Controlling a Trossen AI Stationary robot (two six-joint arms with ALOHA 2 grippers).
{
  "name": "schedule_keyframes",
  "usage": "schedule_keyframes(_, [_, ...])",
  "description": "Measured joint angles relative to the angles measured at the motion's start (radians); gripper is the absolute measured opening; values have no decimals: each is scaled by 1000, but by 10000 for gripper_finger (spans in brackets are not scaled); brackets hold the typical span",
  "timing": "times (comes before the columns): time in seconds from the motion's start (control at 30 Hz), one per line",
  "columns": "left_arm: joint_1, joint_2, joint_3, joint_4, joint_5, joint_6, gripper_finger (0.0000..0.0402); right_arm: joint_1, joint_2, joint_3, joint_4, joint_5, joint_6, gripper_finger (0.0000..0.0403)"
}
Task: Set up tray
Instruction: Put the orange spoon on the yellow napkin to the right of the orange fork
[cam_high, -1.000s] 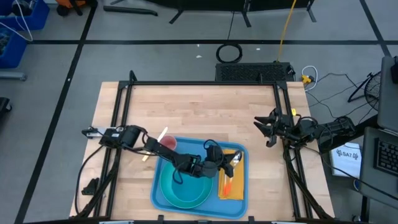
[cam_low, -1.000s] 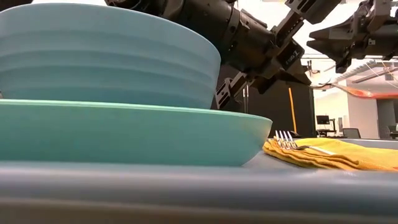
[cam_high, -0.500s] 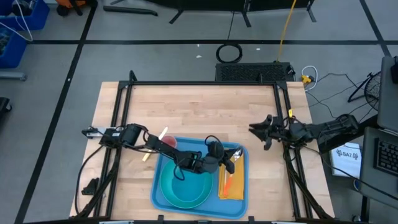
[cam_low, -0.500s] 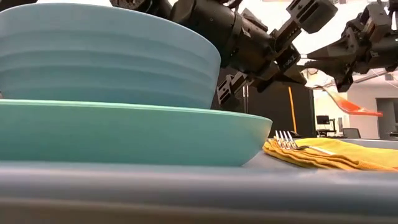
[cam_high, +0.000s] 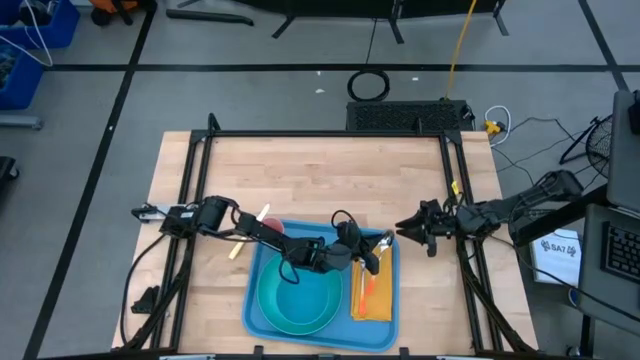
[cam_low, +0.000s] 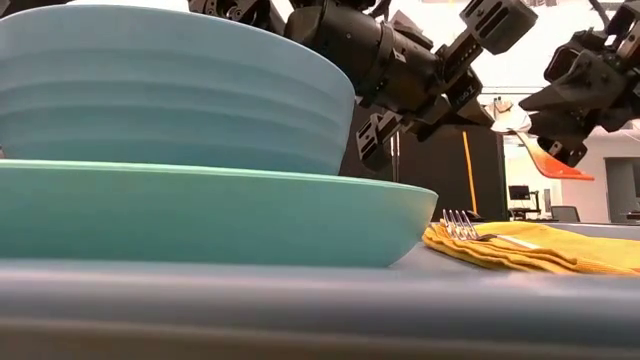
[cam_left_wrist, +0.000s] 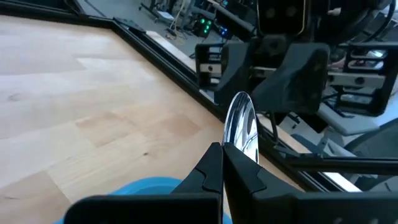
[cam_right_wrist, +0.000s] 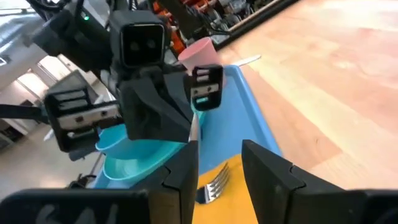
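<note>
The blue tray (cam_high: 388, 322) lies near the table's near edge. It carries a teal plate (cam_low: 200, 215) with a light-blue bowl (cam_low: 170, 90) standing in it. A yellow napkin (cam_high: 372, 300) with a fork (cam_low: 462, 226) lies on the tray's right part. My left gripper (cam_left_wrist: 222, 150) reaches over the tray from the left and is shut on a silver spoon (cam_left_wrist: 241, 127). My right gripper (cam_right_wrist: 217, 152) is open and hovers level just past the tray's right rim (cam_high: 405, 229). It faces the spoon's bowl without touching it. My left gripper pinches the spoon between its two fingers at the neck (cam_left_wrist: 227, 147), just behind the bowl. The fingers come from the table's left, across the spoon. The bowl (cam_high: 384, 243) sticks out past the fingertips toward the right gripper. The spoon is lifted clear above the napkin.
A pink cup (cam_high: 272, 229) stands at the tray's far left corner, under the left arm. A pale stick-like piece (cam_high: 262, 214) lies on the wood beside it. Black frame rails (cam_high: 455, 170) border the table. The far half of the wooden table (cam_high: 320, 170) is bare.
My right gripper has moved down and toward the table's near edge, close to the spoon. My left gripper has carried the spoon a little toward the far edge, above the napkin.
</note>
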Motion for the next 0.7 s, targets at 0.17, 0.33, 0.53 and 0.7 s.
schedule_keyframes(0.17, [10,0,0,-2,20,0,0,22,35,0,97,-4,-7,116])
schedule_keyframes(0.33, [21,0,0,0,28,6,0,46,70,0,132,-3,-5,116])
schedule_keyframes(0.53, [26,1,-1,-6,32,6,0,51,129,0,158,8,31,116])
schedule_keyframes(0.7, [28,1,-3,-8,29,7,0,51,177,0,185,27,40,116])
